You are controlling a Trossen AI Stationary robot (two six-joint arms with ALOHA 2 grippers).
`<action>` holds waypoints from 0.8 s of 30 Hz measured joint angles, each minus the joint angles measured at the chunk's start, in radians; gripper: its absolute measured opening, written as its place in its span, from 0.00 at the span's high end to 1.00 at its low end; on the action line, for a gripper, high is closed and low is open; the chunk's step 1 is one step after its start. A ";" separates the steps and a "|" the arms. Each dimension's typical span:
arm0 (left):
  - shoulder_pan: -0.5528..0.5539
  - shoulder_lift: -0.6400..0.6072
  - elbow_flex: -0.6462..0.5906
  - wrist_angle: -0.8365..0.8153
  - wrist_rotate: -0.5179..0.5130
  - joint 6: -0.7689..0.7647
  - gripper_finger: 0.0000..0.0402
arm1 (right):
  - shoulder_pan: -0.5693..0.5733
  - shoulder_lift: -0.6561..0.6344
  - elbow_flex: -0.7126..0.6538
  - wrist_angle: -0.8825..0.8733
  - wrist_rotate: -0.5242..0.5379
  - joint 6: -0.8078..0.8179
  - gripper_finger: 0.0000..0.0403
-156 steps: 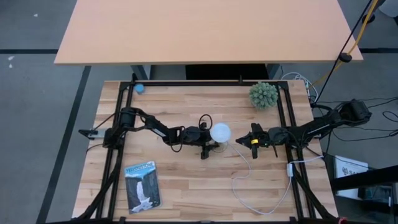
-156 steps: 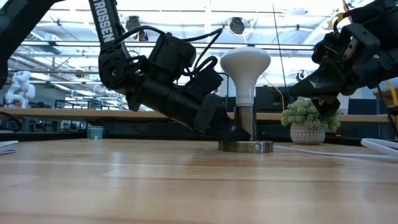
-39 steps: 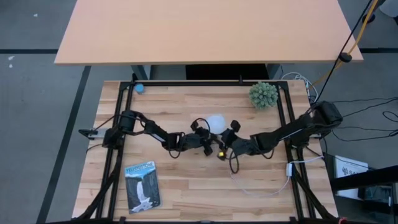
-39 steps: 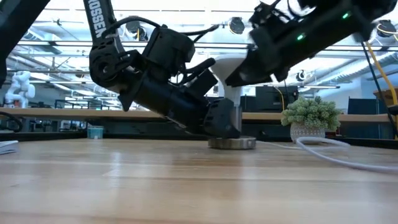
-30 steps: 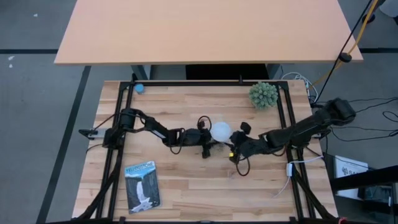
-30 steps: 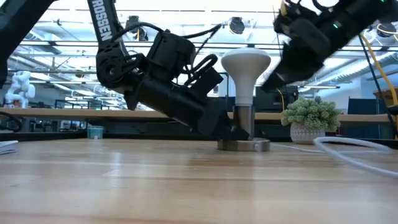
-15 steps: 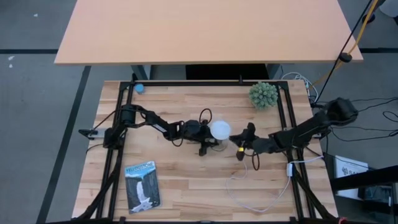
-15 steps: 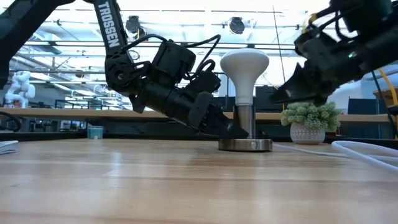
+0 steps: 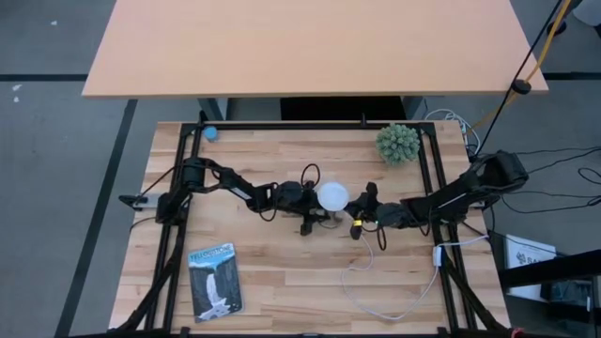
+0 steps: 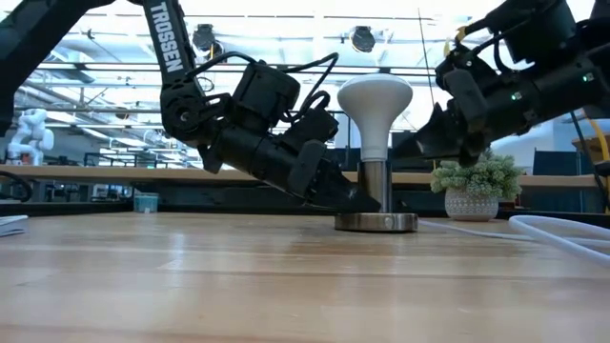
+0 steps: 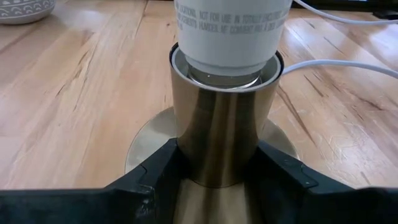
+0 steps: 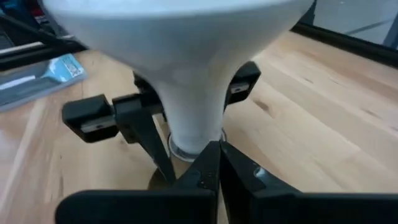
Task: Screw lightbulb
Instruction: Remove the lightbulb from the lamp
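The white lightbulb [image 9: 331, 197] stands upright with its neck [image 12: 189, 124] in a brass socket [image 11: 217, 137]. The socket's round base [image 10: 376, 222] rests on the wooden table. My left gripper [image 11: 217, 180] comes low from the table's left and is shut on the socket's stem. My right gripper [image 12: 214, 152] comes from the right at the height of the bulb's neck. It is shut with nothing between its fingers, and its tips [image 10: 398, 148] are right beside the neck. I cannot tell whether they touch it. My left gripper pinches the socket's brass stem [image 11: 186, 155] between its two fingers, low down just above the round base. The fingers [image 11: 158, 168] come almost level from the table's left, one on each side of the stem. The socket stands upright with its base on the table.
A green spiky plant [image 9: 398, 143] in a pot stands at the far right. The socket's white cord [image 9: 376, 291] loops over the near right of the table. A booklet [image 9: 215, 280] lies near left and a small blue object [image 9: 210, 132] lies far left.
My right gripper has come in toward the bulb's neck and levelled out. It drew back a little toward the table's right, then returned to the bulb's neck. My left arm has swung slightly about the socket while keeping hold. Bulb and socket have stayed in place.
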 joint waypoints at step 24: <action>0.000 -0.002 0.001 -0.039 -0.013 0.023 0.56 | 0.001 0.050 0.020 0.015 -0.090 0.049 1.00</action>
